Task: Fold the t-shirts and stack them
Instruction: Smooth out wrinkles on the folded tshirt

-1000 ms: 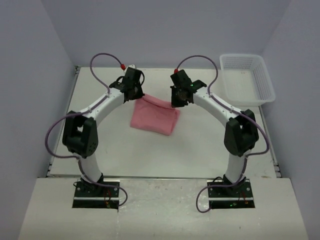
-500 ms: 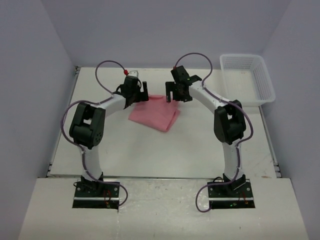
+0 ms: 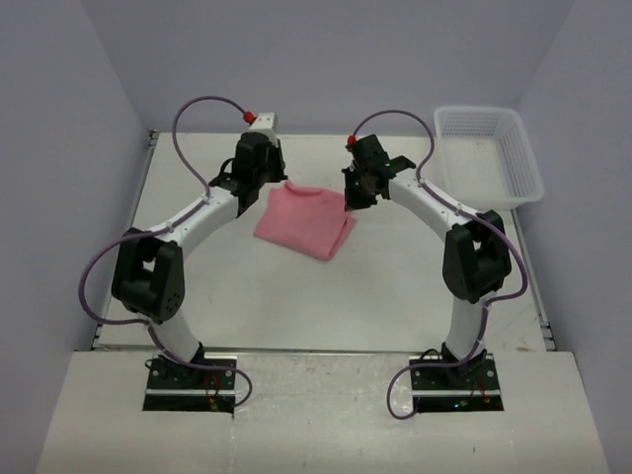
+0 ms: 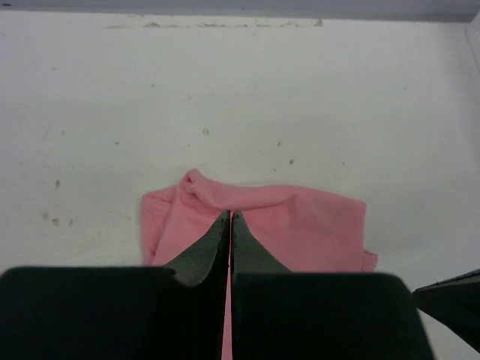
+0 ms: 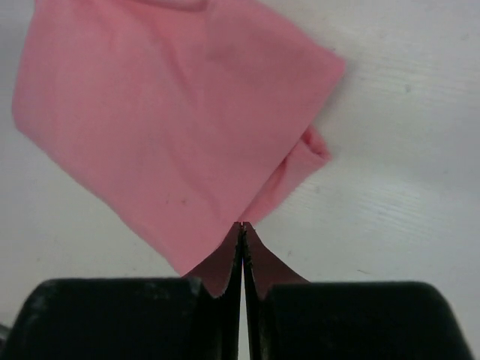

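Note:
A salmon-pink t-shirt [image 3: 301, 222] lies folded into a small flat rectangle on the white table, between the two arms. My left gripper [image 3: 273, 188] hovers at its back left corner. In the left wrist view the left gripper [image 4: 230, 214] is shut, tips together over the shirt [image 4: 300, 225], with no cloth between them. My right gripper [image 3: 352, 201] is at the back right corner. In the right wrist view the right gripper [image 5: 241, 225] is shut, tips above the edge of the shirt [image 5: 165, 112], pinching nothing.
A white mesh basket [image 3: 489, 153] stands at the back right of the table, with nothing in it. Grey walls close in the back and both sides. A finger of the right gripper [image 4: 450, 289] shows at the lower right of the left wrist view.
The shirt has gone from hanging between the grippers to lying flat, slightly farther back. Both arms shifted their elbows, and both grippers now sit shut at its back corners.

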